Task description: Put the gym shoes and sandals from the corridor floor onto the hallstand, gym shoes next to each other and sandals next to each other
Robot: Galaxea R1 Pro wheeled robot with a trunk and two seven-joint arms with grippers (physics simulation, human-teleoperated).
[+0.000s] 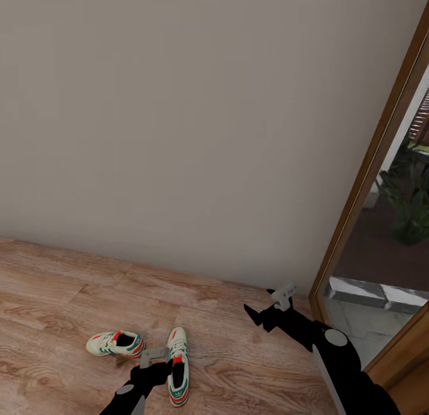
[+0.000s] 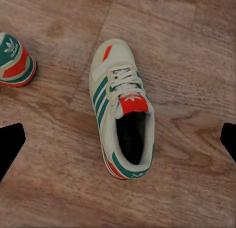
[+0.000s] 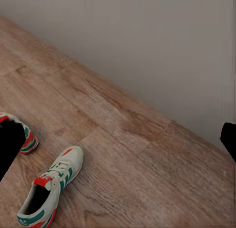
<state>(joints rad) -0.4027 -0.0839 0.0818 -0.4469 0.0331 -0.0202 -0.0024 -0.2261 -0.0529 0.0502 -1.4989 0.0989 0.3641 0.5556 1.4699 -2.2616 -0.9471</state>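
On wood-plank corridor floor (image 1: 71, 290) by a plain wall (image 1: 196, 117), two white, teal-striped gym shoes (image 1: 177, 365), left gripper (image 2: 118, 139) spread above one, right gripper (image 1: 262, 307) also apart.

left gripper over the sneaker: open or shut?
Open. In the left wrist view its two dark fingertips sit far apart, with the gym shoe upright on the corridor floor between them, ungrasped.
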